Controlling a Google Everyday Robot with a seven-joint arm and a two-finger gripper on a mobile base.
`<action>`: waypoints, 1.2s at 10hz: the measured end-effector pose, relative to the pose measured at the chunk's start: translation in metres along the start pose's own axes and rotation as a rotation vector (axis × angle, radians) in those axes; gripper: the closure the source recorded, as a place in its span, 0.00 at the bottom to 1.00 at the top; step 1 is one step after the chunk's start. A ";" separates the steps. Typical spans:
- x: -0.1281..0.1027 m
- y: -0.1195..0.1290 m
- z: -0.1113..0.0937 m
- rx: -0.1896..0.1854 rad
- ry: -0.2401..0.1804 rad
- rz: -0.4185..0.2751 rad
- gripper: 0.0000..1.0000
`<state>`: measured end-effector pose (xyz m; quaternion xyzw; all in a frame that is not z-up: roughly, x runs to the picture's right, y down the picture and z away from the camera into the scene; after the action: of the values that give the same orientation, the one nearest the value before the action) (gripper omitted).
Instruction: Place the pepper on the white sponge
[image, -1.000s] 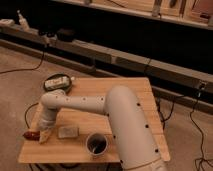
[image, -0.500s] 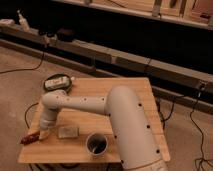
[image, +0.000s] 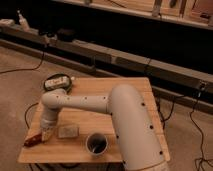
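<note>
A reddish pepper (image: 33, 140) lies at the front left corner of the wooden table (image: 125, 95). The white sponge (image: 67, 131) lies flat on the table just right of it. My gripper (image: 45, 134) is at the end of the white arm (image: 100, 105), low over the table. It sits right at the pepper's right end and just left of the sponge. It is closed on the pepper.
A white cup (image: 96, 144) stands near the front edge, right of the sponge. A dark bowl lies at the table's back left corner. Cables run over the floor around the table. A dark shelf unit runs along the back.
</note>
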<state>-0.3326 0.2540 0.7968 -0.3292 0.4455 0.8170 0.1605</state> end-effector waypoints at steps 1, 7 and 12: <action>0.002 -0.003 -0.008 -0.005 -0.009 -0.009 0.97; 0.013 -0.039 -0.085 -0.100 0.022 -0.036 0.97; -0.031 -0.060 -0.134 -0.234 0.083 0.091 0.97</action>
<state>-0.2237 0.1765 0.7293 -0.3587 0.3677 0.8555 0.0652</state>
